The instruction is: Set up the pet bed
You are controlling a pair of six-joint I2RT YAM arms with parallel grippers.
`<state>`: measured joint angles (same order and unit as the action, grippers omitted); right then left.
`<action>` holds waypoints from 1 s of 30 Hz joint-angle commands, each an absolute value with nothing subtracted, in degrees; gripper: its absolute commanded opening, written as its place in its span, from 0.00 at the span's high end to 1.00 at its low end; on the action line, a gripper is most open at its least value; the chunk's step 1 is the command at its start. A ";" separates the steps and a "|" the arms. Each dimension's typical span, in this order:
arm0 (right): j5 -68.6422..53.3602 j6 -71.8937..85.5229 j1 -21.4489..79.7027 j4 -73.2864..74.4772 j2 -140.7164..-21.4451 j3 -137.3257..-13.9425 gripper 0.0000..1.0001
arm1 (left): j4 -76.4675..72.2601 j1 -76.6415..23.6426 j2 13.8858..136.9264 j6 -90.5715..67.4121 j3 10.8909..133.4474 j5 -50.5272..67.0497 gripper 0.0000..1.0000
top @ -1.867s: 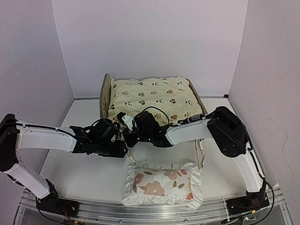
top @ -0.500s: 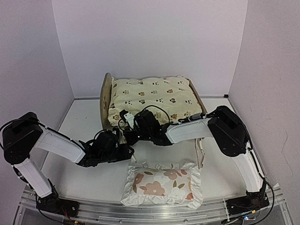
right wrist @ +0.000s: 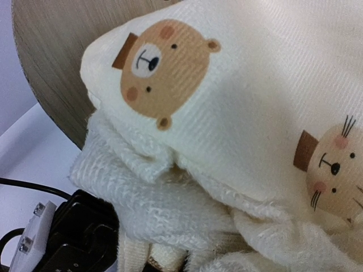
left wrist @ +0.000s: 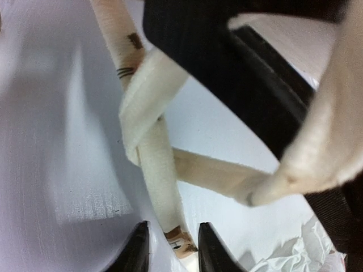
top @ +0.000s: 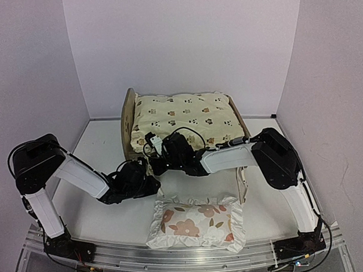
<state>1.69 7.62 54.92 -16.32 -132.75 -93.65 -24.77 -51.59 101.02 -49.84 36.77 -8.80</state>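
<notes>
White table (top: 101, 216) runs out from the arm bases, with the pillow (top: 195, 222) nearest me. Just behind its ruffle, the left gripper (left wrist: 171, 252) straddles the loose end of a tie string (left wrist: 154, 170); I cannot tell whether the fingers pinch it yet. I judge I should close squarely on that end and draw gently leftward, where bare table gives room, staying off the ruffle. Beyond it, the right gripper (top: 160, 162) is clenched at the near-left corner of the cushion (top: 184, 115); what it pinches is hidden. Farthest, the bed (top: 128, 117) sits under that cushion at the table's back centre, close to the rear wall (top: 184, 46), with little room behind.
</notes>
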 commanded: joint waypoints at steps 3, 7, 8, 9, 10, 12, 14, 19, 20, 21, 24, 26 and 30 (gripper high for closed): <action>2.97 9.45 54.11 -15.91 -131.93 -95.33 1.00 | -29.33 -51.52 100.85 -50.13 38.00 -10.09 0.89; 2.95 9.82 54.10 -15.91 -131.88 -95.38 1.00 | -29.96 -51.51 100.62 -50.25 37.79 -10.34 1.00; 2.94 9.90 54.10 -15.91 -131.81 -95.36 1.00 | -29.68 -51.52 100.40 -50.29 37.78 -10.52 1.00; 2.98 9.93 54.15 -15.91 -131.69 -95.28 1.00 | -29.17 -51.52 100.02 -50.37 37.69 -10.86 1.00; 2.99 9.93 54.11 -15.91 -131.52 -95.17 1.00 | -28.82 -51.51 99.52 -50.54 37.48 -11.22 1.00; 3.05 9.96 54.14 -15.91 -131.13 -94.96 1.00 | -27.09 -51.51 98.28 -50.98 37.02 -12.12 1.00; 3.15 9.93 54.16 -15.81 -130.74 -94.72 1.00 | -24.75 -51.52 96.87 -51.37 36.63 -12.86 1.00; 4.48 9.15 54.12 -15.05 -128.59 -93.59 1.00 | -18.63 -51.51 91.61 -52.14 34.56 -14.38 1.00; 5.05 8.73 54.07 -14.90 -127.80 -93.10 1.00 | -17.31 -51.50 90.20 -52.43 33.87 -14.90 1.00; 5.73 8.25 54.07 -14.69 -127.09 -92.69 1.00 | -15.96 -51.50 88.95 -52.74 33.19 -15.72 1.00; 7.11 6.73 54.07 -13.93 -124.94 -91.84 1.00 | -12.29 -51.47 84.69 -53.59 31.22 -17.58 1.00; 7.66 5.89 54.10 -13.21 -123.96 -91.79 1.00 | -10.05 -51.42 82.11 -53.97 30.18 -18.58 1.00; 8.00 4.82 54.09 -12.23 -122.89 -92.46 1.00 | -5.89 -51.30 78.18 -54.28 29.17 -20.86 1.00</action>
<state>4.57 6.72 54.87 -11.73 -128.00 -91.72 -11.84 -51.56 82.32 -53.03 30.17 -16.78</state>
